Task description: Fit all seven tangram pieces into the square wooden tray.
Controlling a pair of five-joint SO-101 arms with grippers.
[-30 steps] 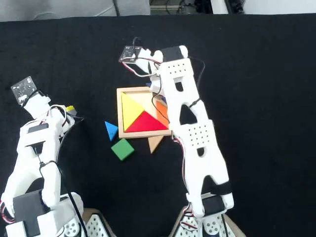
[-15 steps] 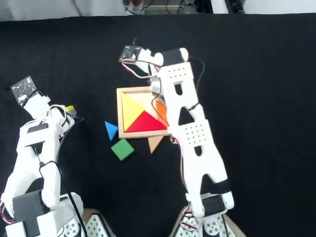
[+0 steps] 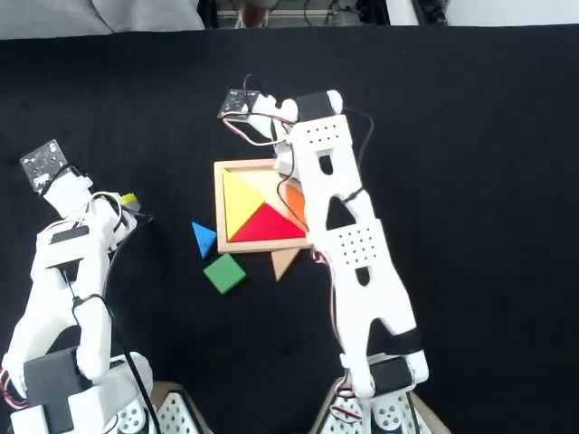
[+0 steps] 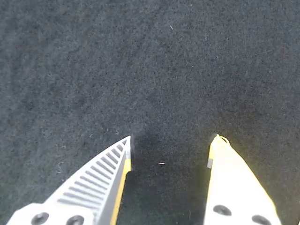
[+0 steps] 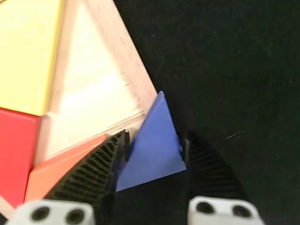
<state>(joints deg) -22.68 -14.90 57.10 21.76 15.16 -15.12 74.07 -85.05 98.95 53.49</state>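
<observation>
Three pieces, a yellow triangle (image 3: 237,201), a red triangle (image 3: 267,223) and an orange piece (image 3: 297,203), are seated in the wooden tray (image 3: 220,208), its far part left bare. At the rim there a dark blue triangle (image 5: 150,145) is clamped by the right gripper (image 5: 154,138); from above, the arm (image 3: 326,163) covers this. Open cloth (image 4: 140,56) is spanned by the left gripper (image 4: 169,150), spread wide and empty.

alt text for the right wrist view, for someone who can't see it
The right gripper grips a blue triangle between its black fingers, at the rim of the wooden tray. Inside the tray, a yellow piece, a red piece and an orange piece border a bare triangular gap. Black cloth lies beyond the rim.
</observation>
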